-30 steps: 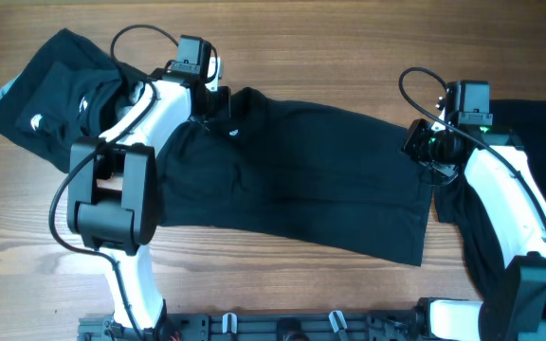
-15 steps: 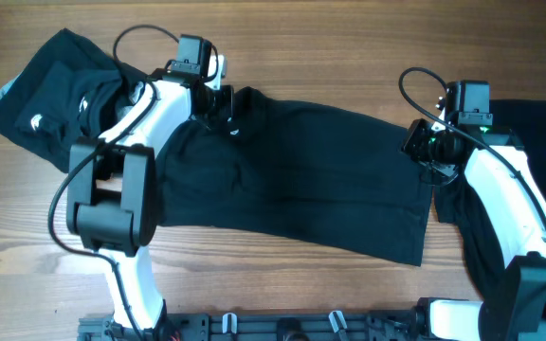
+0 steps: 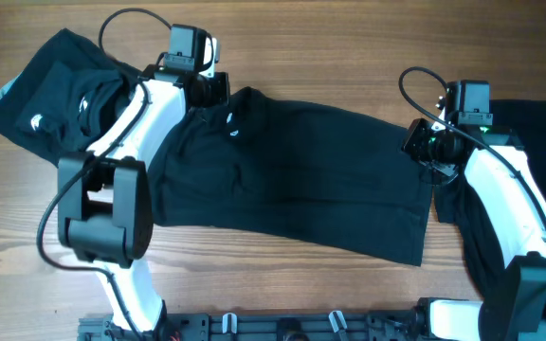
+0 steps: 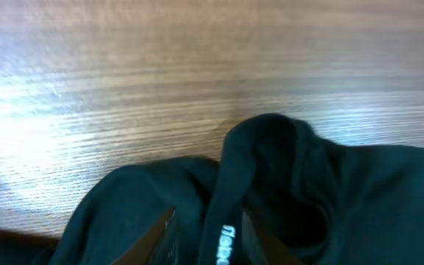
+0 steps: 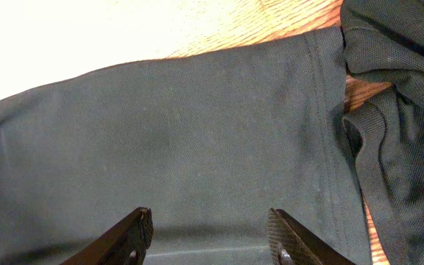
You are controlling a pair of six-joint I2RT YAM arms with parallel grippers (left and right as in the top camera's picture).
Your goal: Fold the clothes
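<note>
A black T-shirt (image 3: 311,170) lies spread across the middle of the wooden table, with small white marks near its collar. My left gripper (image 3: 209,95) is at the shirt's back left corner. In the left wrist view its jaws (image 4: 210,235) are part open at the raised collar band (image 4: 230,184), which carries a white label. My right gripper (image 3: 423,144) hovers over the shirt's right end. In the right wrist view it (image 5: 208,221) stands open above flat fabric (image 5: 197,125), with nothing between the fingers.
Another black garment (image 3: 55,90) lies crumpled at the back left, partly under my left arm. A further black garment (image 3: 538,123) lies at the right edge under my right arm, and its bunched cloth (image 5: 403,110) touches the spread shirt's hem. Bare wood (image 3: 301,47) runs along the back.
My left gripper has shifted a little towards the back at the collar, after narrowing. The right arm has not moved.
</note>
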